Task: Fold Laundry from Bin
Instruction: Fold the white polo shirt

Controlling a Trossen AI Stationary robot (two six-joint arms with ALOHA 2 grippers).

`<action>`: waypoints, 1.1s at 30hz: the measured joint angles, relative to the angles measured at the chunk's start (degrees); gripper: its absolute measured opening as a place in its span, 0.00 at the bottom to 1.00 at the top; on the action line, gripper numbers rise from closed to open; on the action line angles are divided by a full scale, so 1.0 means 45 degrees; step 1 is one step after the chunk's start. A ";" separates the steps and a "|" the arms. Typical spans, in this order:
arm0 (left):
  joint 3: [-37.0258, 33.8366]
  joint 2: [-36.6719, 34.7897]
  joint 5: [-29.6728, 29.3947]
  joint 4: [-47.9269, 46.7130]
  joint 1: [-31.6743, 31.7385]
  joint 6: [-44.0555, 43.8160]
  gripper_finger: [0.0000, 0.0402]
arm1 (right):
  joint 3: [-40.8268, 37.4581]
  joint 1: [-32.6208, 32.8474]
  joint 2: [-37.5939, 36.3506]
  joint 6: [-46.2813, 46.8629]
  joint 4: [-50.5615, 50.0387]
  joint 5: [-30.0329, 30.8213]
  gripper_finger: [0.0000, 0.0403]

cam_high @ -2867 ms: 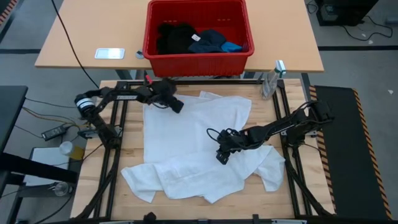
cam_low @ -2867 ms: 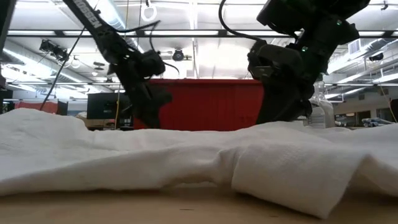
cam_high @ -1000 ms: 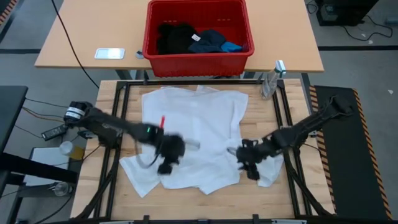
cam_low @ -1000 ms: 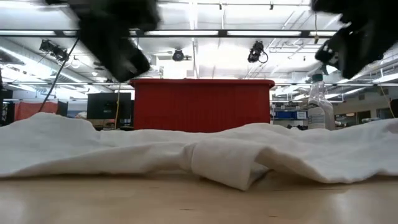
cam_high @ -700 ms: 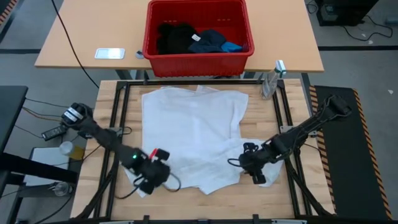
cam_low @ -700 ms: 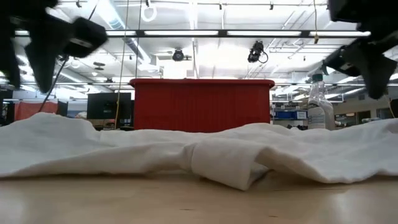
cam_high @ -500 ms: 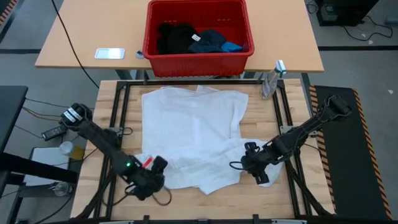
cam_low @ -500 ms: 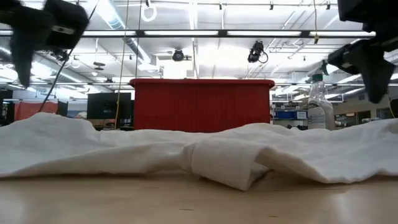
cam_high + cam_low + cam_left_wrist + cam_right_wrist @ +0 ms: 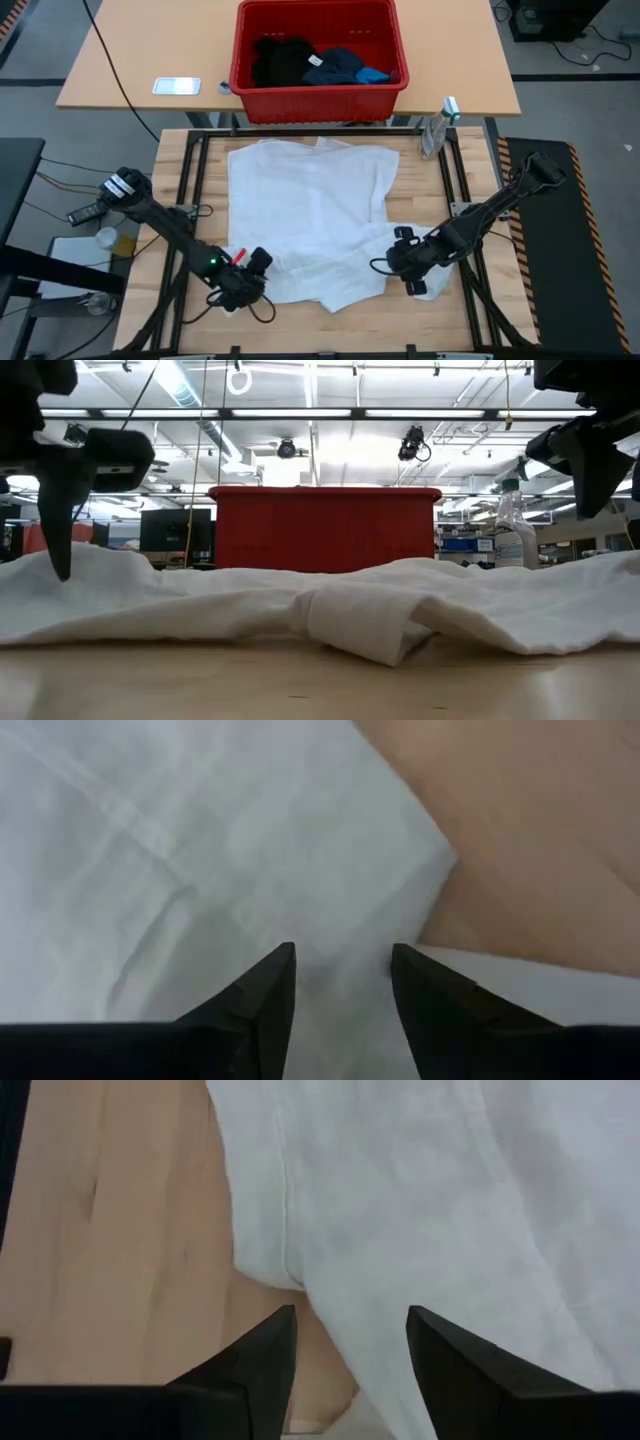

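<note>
A large white garment [image 9: 312,215] lies spread over the middle of the wooden table [image 9: 430,320], its lower edge rumpled toward the near edge. The left gripper [image 9: 243,283] sits at the garment's near-left corner and the right gripper [image 9: 408,262] at its near-right corner. Beyond the far edge, the red bin [image 9: 318,96] holds a black garment [image 9: 280,60], a dark navy garment [image 9: 338,66] and a small blue garment [image 9: 375,74].

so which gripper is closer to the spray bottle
Right. The right gripper is over the white garment's near right corner, on the bottle's side; the left gripper sits at the near left corner, much farther.
</note>
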 joint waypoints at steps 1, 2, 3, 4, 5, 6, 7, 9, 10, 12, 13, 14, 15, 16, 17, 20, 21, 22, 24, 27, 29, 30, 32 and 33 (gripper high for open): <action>-0.0026 0.0033 0.0078 0.0073 0.0066 0.0156 0.40 | 0.0000 0.0022 -0.0118 -0.0013 -0.0072 -0.0029 0.48; -0.0101 0.0061 0.0157 0.0077 0.0061 0.0334 0.39 | 0.0001 0.0041 -0.0262 -0.0134 -0.0082 -0.0036 0.48; -0.0167 0.0079 0.0179 -0.0068 0.0055 0.0460 0.39 | 0.0015 0.0101 -0.0369 -0.0339 -0.0200 0.0033 0.48; -0.0184 0.0149 0.0190 -0.0131 0.0056 0.0586 0.39 | 0.0019 0.0170 -0.0420 -0.0482 -0.0469 0.0167 0.48; -0.0164 0.0268 0.0183 -0.0012 0.0056 0.0703 0.38 | 0.0015 0.0208 -0.0430 -0.0614 -0.0872 0.0378 0.48; -0.0137 0.0394 0.0189 0.0025 0.0056 0.0892 0.38 | 0.0007 0.0237 -0.0423 -0.0704 -0.1231 0.0587 0.48; -0.0136 0.0513 0.0186 -0.0057 0.0056 0.1107 0.37 | 0.0005 0.0246 -0.0386 -0.0854 -0.1498 0.0696 0.49; -0.0141 0.0773 0.0163 -0.0037 0.0056 0.1545 0.36 | 0.0003 0.0230 -0.0237 -0.1468 -0.1765 0.0693 0.50; -0.0130 0.0900 0.0068 0.0087 0.0054 0.1704 0.35 | -0.0005 0.0230 -0.0128 -0.1852 -0.1759 0.0689 0.51; -0.0110 0.1074 -0.0230 0.0295 0.0057 0.1791 0.32 | -0.0005 0.0230 0.0180 -0.2599 -0.1550 0.0689 0.53; -0.0106 0.1091 -0.0326 0.0378 0.0096 0.1776 0.29 | -0.0005 0.0230 0.0362 -0.2910 -0.1442 0.0676 0.54; -0.0111 0.1096 -0.0354 0.0407 0.0163 0.1687 0.26 | -0.0005 0.0230 0.0590 -0.3099 -0.1386 0.0663 0.54; -0.0111 0.1100 -0.0378 0.0401 0.0241 0.1494 0.21 | -0.0005 0.0230 0.0818 -0.3180 -0.1378 0.0653 0.54; -0.0092 0.1091 -0.0402 0.0329 0.0294 0.1129 0.16 | -0.0005 0.0230 0.1077 -0.3185 -0.1382 0.0678 0.54; -0.0060 0.1029 -0.0393 0.0199 0.0323 0.0707 0.10 | -0.0009 0.0232 0.1330 -0.3168 -0.1364 0.0763 0.53; -0.0002 0.0812 -0.0153 -0.0108 0.0318 -0.0716 0.02 | -0.0010 0.0308 0.1995 -0.3077 -0.1139 0.1342 0.45; 0.0058 0.0767 0.0031 -0.0250 0.0305 -0.0976 0.02 | -0.0010 0.0317 0.2139 -0.2941 -0.1051 0.1558 0.40; 0.0167 0.0691 0.0307 -0.0520 0.0242 -0.1133 0.02 | -0.0010 0.0312 0.2212 -0.2751 -0.0970 0.1624 0.34; 0.0461 0.0397 0.0913 -0.1300 0.0022 -0.1462 0.01 | -0.0010 0.0312 0.2224 -0.2567 -0.0569 0.1295 0.20; 0.1063 -0.0130 0.1852 -0.2458 -0.0385 -0.2179 0.01 | 0.0090 0.0443 0.1797 -0.2312 -0.0405 -0.0140 0.04; 0.1466 -0.0639 0.2070 -0.3087 -0.0727 -0.2696 0.00 | 0.0538 0.0737 0.1135 -0.1614 -0.0654 -0.0494 0.04; 0.1689 -0.0863 0.2128 -0.3168 -0.0887 -0.2937 0.00 | 0.0844 0.0898 0.0734 -0.1475 -0.0735 -0.0665 0.05; 0.1992 -0.1367 0.2207 -0.3158 -0.1207 -0.3512 0.00 | 0.1505 0.1145 -0.0072 -0.1582 -0.0692 -0.1208 0.05; 0.2070 -0.1612 0.2211 -0.3182 -0.1313 -0.3834 0.00 | 0.1789 0.1263 -0.0430 -0.1731 -0.0622 -0.1480 0.05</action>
